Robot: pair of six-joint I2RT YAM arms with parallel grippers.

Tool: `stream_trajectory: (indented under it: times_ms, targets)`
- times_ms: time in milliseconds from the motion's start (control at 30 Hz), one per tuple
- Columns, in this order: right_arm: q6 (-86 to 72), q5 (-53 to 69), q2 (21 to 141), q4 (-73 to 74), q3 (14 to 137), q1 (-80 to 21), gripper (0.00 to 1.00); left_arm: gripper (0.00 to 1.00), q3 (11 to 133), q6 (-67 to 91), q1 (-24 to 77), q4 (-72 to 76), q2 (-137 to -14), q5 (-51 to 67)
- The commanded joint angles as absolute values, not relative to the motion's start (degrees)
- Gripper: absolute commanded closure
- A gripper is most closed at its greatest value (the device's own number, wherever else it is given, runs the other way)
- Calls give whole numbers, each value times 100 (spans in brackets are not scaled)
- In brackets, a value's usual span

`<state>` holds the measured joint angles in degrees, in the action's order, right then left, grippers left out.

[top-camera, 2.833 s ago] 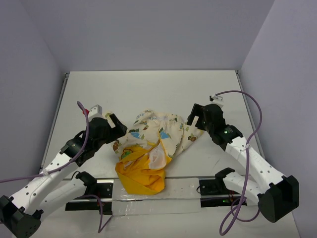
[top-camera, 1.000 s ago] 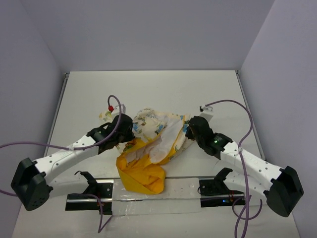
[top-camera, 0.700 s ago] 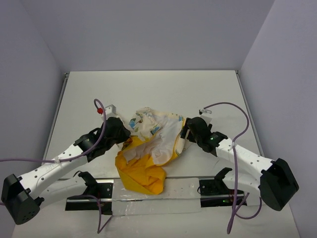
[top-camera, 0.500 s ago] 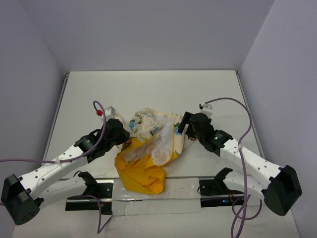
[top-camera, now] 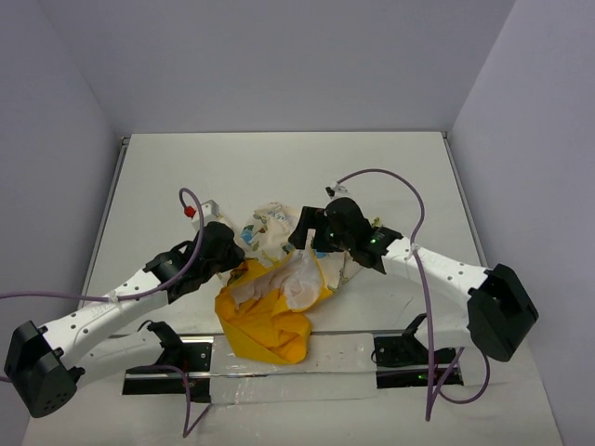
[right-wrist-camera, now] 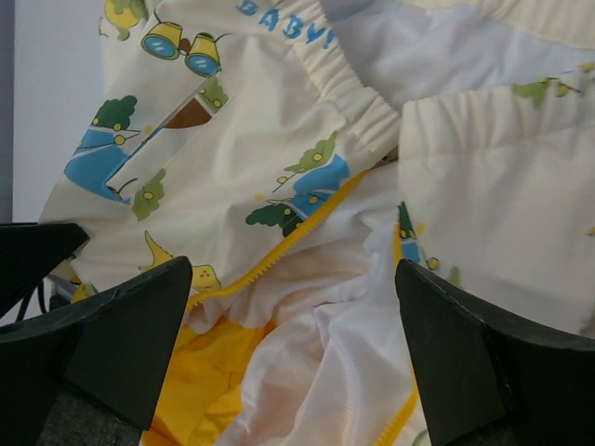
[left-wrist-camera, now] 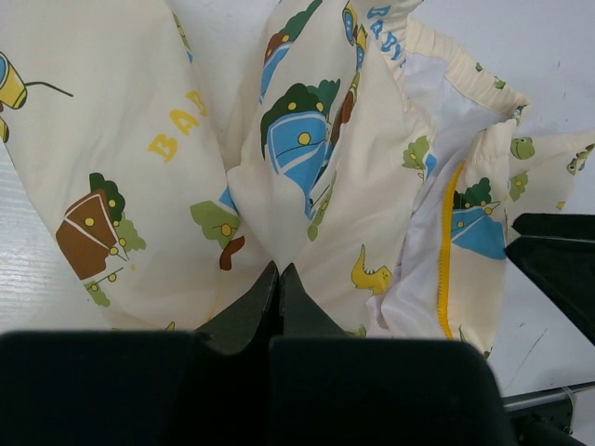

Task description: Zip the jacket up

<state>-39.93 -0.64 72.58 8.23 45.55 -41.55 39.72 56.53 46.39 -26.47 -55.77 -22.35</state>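
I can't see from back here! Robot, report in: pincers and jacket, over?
Left pincer shut on jacket cloth. Right pincer open, hovering above it. It lies crumpled, unzipped. Bunched folds in the way, over.

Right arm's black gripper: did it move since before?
Yes. The right black two-finger gripper moved left, away from the white table's right edge, over the cream cartoon-print jacket.

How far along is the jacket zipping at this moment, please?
Nothing looks zipped: the jacket lies crumpled and open, yellow lining showing. In hand: the left hand is shut on a cream fold; the right hand hovers open over the yellow zipper edge. Left: aligning both edges and zipping.
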Motion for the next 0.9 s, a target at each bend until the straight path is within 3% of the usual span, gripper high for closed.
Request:
stream_trajectory:
  times_ms: [0, 267, 367, 533, 600, 700, 767, 867]
  targets:
    - [-4213, 450, 7695, 102, 4927, -4219, 4, 100, 4181, 5627, 4624, -2594, -5520, -2269]
    - [-4706, 88, 8799, 114, 5214, -4212, 5, 100, 4113, 5651, 4630, -2619, -5468, -2232]
    - [-4865, 63, 9091, -188, 5177, -4226, 14, 100, 4098, 5643, 4623, -2663, -5436, -2257]
    - [-4901, -188, 9046, -446, 5074, -4234, 52, 100, 4034, 5596, 4623, -2678, -5282, -2250]
    - [-4811, -751, 8728, -483, 4963, -4379, 87, 100, 3909, 5526, 4623, -2628, -5241, -2116]
    - [-4575, -1022, 8549, -527, 4965, -4485, 100, 100, 3725, 5462, 4623, -2579, -5201, -1833]
    - [-4425, -943, 8579, -548, 5081, -4501, 100, 89, 3656, 5406, 4623, -2495, -5159, -1605]
    - [-4233, -715, 8670, -680, 5180, -4560, 100, 62, 3682, 5394, 4623, -2468, -5130, -1507]
